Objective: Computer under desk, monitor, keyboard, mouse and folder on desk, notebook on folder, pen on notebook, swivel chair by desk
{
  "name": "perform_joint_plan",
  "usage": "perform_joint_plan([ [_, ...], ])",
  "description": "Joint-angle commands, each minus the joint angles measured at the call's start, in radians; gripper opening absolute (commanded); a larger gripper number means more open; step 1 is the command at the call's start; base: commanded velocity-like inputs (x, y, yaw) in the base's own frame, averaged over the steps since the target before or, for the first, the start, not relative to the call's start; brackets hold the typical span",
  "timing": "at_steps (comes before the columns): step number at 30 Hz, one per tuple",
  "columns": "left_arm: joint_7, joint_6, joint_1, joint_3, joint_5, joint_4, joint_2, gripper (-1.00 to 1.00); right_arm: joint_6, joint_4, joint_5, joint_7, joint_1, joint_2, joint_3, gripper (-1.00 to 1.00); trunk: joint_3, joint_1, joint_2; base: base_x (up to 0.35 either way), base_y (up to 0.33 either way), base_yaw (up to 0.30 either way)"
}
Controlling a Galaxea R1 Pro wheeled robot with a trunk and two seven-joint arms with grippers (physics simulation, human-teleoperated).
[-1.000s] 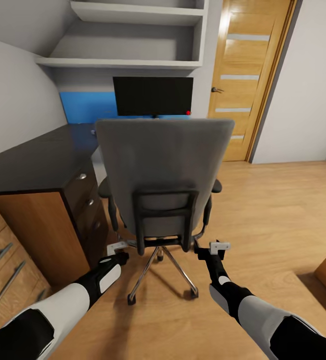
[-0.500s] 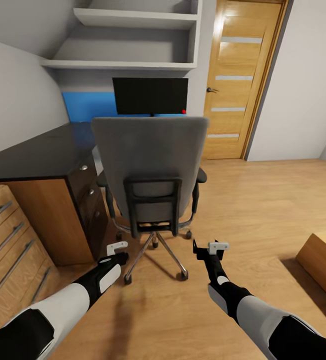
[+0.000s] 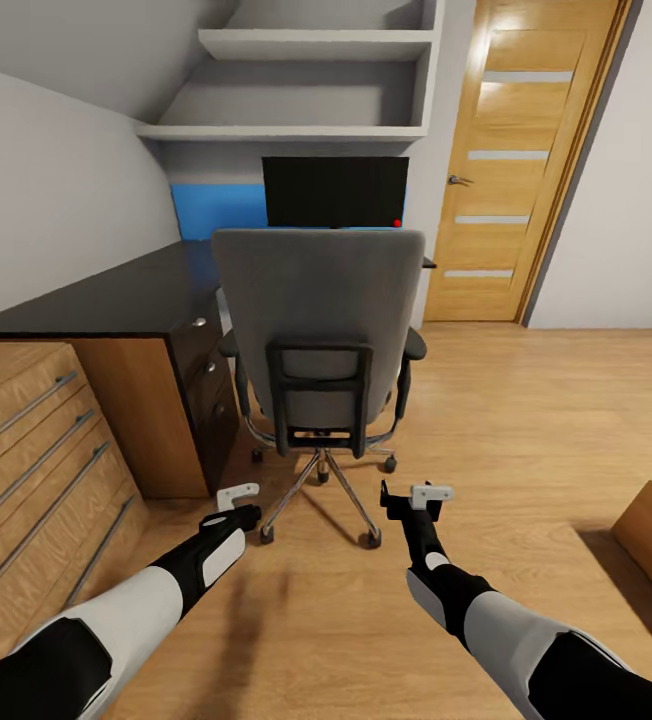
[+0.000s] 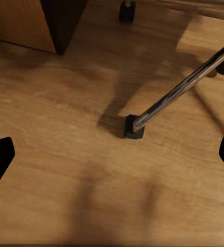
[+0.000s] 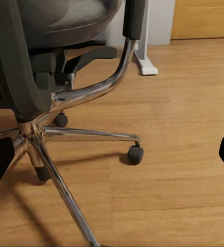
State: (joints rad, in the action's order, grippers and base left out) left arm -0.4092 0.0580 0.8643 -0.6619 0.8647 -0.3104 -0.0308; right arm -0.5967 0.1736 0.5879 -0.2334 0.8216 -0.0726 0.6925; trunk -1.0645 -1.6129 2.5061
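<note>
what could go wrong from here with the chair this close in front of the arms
1. The swivel chair rests on castors; a nudge could roll it into the desk, maybe jolting the monitor.
2. The left hand and right hand are low near the chrome base; a spoke might snag one.
3. The tall back hides the seat, so anything lying there can't be judged.

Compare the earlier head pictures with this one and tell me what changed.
The swivel chair shows smaller and farther from both grippers, so the gap has widened; the whole picture has shifted too, so the camera moved. Nothing was grasped or released: left gripper and right gripper are open and empty. The monitor stays on the desk.
</note>
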Motion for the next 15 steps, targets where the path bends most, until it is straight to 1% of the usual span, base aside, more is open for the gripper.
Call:
perform_joint_plan([
  [1, -0.007, 0.004, 0.001, -0.008, 0.003, -0.001, -0.003, 1.0, -0.002, 0.0, 0.002, -0.009, 0.001, 0.0, 0.009, 1.0, -0.001, 0.0, 0.0, -0.017, -0.04, 0.117],
  [3, -0.007, 0.004, 0.001, -0.009, 0.003, 0.001, -0.01, 1.0, -0.002, 0.0, 0.002, -0.009, 0.001, -0.001, 0.009, 1.0, -0.001, 0.0, 0.0, -0.012, -0.029, 0.084],
  [7, -0.006, 0.004, 0.001, -0.014, 0.004, 0.007, -0.038, 1.0, -0.002, -0.002, 0.001, -0.01, 0.001, -0.005, 0.01, 1.0, -0.001, 0.0, 0.0, -0.005, -0.012, 0.035],
  [8, -0.005, 0.003, 0.001, -0.019, 0.004, 0.013, -0.053, 1.0, -0.002, -0.003, 0.001, -0.01, 0.001, -0.011, 0.01, 1.0, -0.001, 0.0, 0.0, -0.002, -0.005, 0.016],
  [10, -0.005, 0.003, 0.001, -0.03, 0.004, 0.022, -0.069, 1.0, -0.002, -0.004, 0.001, -0.01, 0.001, -0.02, 0.01, 1.0, -0.001, 0.0, 0.0, -0.002, -0.004, 0.011],
  [11, -0.005, 0.002, 0.001, -0.071, 0.002, 0.052, -0.099, 1.0, -0.002, -0.021, -0.007, -0.01, 0.001, -0.04, 0.011, 1.0, -0.001, 0.0, 0.0, 0.0, -0.001, 0.003],
  [14, -0.005, -0.013, 0.001, -0.084, 0.002, 0.059, -0.106, 1.0, -0.002, -0.032, -0.023, -0.01, 0.001, -0.048, 0.011, 1.0, -0.001, 0.0, 0.0, 0.0, -0.001, 0.002],
  [15, -0.005, -0.021, 0.001, -0.086, 0.002, 0.06, -0.107, 1.0, -0.002, -0.037, -0.037, -0.01, 0.001, -0.052, 0.012, 1.0, -0.001, 0.0, 0.0, 0.01, -0.007, 0.001],
])
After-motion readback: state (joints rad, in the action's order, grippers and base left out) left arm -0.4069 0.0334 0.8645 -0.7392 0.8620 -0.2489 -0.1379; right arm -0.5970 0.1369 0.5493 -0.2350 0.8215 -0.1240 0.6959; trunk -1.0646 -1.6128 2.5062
